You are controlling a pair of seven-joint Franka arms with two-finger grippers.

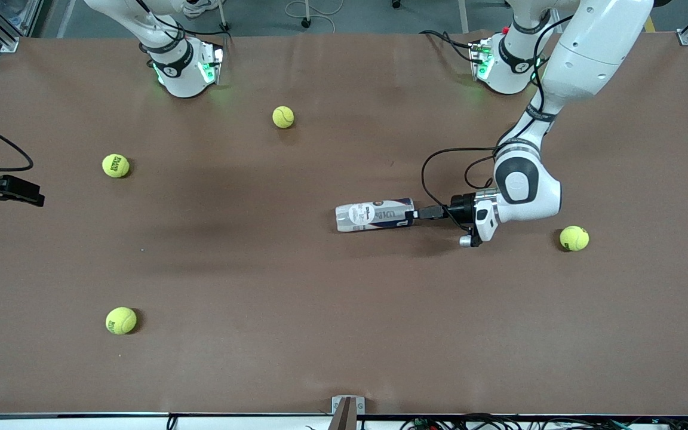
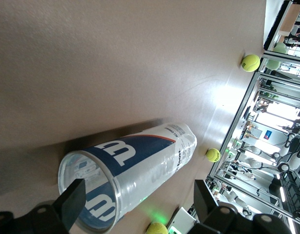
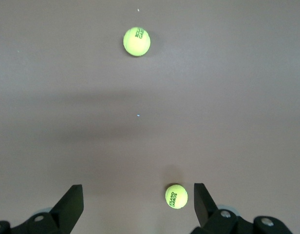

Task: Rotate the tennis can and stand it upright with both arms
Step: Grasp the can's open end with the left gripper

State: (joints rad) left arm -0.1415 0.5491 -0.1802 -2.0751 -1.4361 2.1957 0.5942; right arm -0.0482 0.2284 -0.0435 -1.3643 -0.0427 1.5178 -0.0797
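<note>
at table centre tennis can [image 1: 375, 215] lies flat, open end facing spread left gripper [image 1: 418, 214]; right gripper [image 3: 135, 204] spread, waiting.

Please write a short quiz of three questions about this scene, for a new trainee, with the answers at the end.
1. True or false: the tennis can stands upright on the table.
2. Which claw is at the can's end? A. the left claw B. the right claw C. neither
3. How many tennis balls lie on the table in the front view?

Key
1. False. The can lies on its side.
2. A. The left claw is open at the can's end toward the left arm's end of the table, one finger in front of the can's mouth. The right claw is open too, up over the table with two balls below it, both of them lettered.
3. Four.
</note>
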